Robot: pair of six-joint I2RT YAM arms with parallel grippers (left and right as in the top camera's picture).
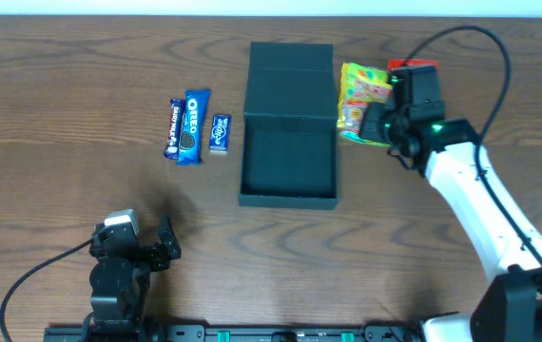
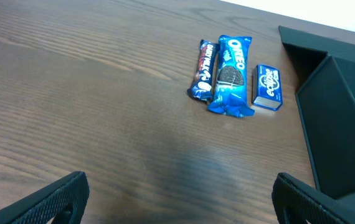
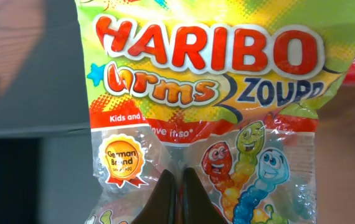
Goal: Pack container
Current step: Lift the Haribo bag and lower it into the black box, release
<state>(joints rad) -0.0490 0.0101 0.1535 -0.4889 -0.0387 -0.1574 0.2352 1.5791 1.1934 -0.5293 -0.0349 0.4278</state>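
The container point(image 1: 288, 152) is a dark green-black box standing open at the table's middle, with its lid point(image 1: 290, 66) folded back behind it. It also shows in the left wrist view point(image 2: 345, 118) and the right wrist view point(image 3: 34, 93). My right gripper point(image 1: 377, 122) is just right of the box, shut on a yellow-green Haribo gummy bag point(image 1: 362, 95). In the right wrist view its fingers point(image 3: 179, 177) pinch the bag point(image 3: 208, 74) near the box's edge. My left gripper point(image 1: 169, 243) is open and empty near the front left, and shows in its own wrist view point(image 2: 180, 186).
Left of the box lie a dark blue bar point(image 1: 174, 128), a blue Oreo pack point(image 1: 193, 125) and a small blue packet point(image 1: 220, 133); all show in the left wrist view, Oreo pack point(image 2: 230, 74). A red item point(image 1: 414, 65) lies behind the Haribo bag.
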